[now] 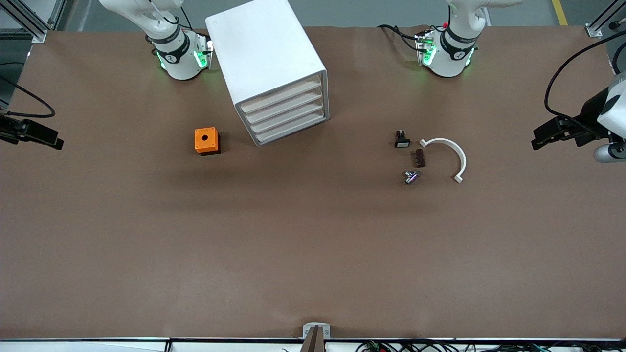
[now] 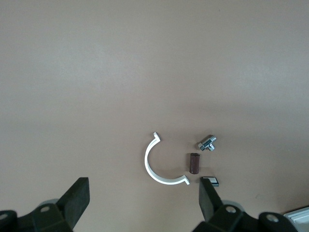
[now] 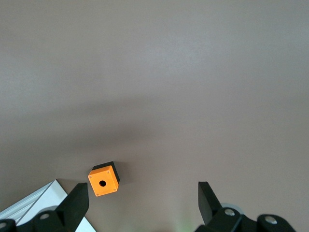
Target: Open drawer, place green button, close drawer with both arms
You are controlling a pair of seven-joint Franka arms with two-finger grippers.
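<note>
While grippers gape, button seemingly untouched

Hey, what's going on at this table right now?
Nothing is being handled yet. Both arms wait high, the left gripper and the right gripper open and empty. The white cabinet stands between the bases with the drawer shut like the three above it. The small parts, likely the button among them, lie toward the left arm's end beside a white curved clip; an orange box sits toward the right arm's.

bare table before cabinet, orange box beside
</note>
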